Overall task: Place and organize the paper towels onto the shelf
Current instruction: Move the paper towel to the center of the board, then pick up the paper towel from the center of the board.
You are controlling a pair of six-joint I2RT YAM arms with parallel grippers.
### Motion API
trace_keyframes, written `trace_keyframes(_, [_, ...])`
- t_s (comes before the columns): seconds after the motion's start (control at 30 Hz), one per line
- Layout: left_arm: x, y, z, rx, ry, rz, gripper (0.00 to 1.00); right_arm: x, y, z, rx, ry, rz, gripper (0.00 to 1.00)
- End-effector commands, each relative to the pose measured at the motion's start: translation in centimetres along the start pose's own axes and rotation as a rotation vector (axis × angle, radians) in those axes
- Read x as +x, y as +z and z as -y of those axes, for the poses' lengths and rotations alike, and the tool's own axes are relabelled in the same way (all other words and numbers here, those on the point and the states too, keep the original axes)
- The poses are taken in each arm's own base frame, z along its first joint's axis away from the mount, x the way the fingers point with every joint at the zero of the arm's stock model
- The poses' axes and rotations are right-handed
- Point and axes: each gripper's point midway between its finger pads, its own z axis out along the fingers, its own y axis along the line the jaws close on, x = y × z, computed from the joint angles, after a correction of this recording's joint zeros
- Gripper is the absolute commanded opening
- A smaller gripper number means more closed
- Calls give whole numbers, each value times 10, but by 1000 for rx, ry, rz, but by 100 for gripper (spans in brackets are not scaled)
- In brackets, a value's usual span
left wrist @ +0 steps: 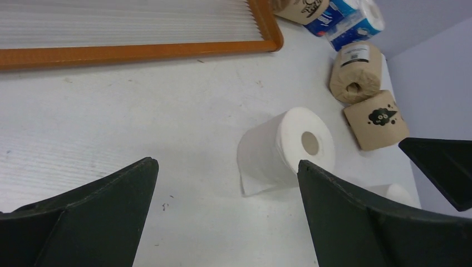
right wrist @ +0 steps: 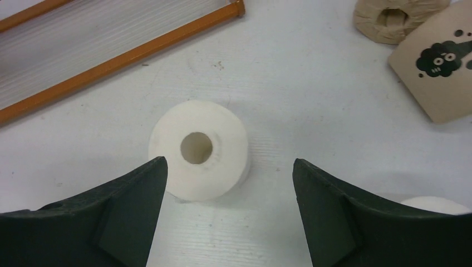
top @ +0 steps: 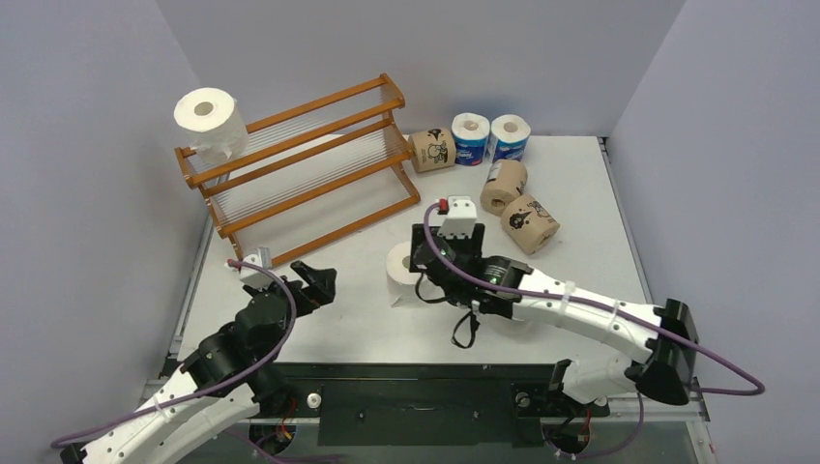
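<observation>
Right pincer (right wrist: 228,163) open, jaws wide apart, held above and short of a white roll (right wrist: 222,139) without touching it. The roll stands on end on the table (top: 580,193), core up, just in front of the shelf (top: 346,230), with a loose flap (left wrist: 253,186) at its base. Risks: if the jaws close off-centre, one finger hits first and shoves or tips the roll. Soft paper, so a hard squeeze likely dents it. The flap may unwind or drag on a lift. Hidden roll (right wrist: 437,204) lies right beside the right finger, mostly under the arm, so a swing could knock it away. Brown rolls (top: 530,222) are near on the right, also sweepable. Left pincer (top: 314,280) open, holding nothing, hovers between the white roll and the shelf's near end, so a carry toward the shelf may clip it. Top roll (top: 208,121) sits at the far left end of the upper tier; a bump to the shelf could probably drop it. Blue rolls (top: 488,138) at the back, well apart.
</observation>
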Motion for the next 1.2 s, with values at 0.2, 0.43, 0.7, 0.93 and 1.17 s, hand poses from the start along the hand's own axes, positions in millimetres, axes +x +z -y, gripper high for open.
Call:
trace_keyframes(0.2, [14,30,99,166,200,-184,97,36,-4,83,110,45,79,78])
trace_keyframes(0.43, [31,64,149,214,261,-245,97,35,-22,107,56,131,150,76])
trace_keyframes(0.7, [73,84,186,236,406,-354,96,43,-29,128,69,130,161,74])
trace_keyframes(0.93, [108,102,200,225,505,-433,83,41,-34,138,89,134,173,72])
trace_keyframes(1.17, [124,113,205,213,555,-466,70,39,-41,153,113,166,211,70])
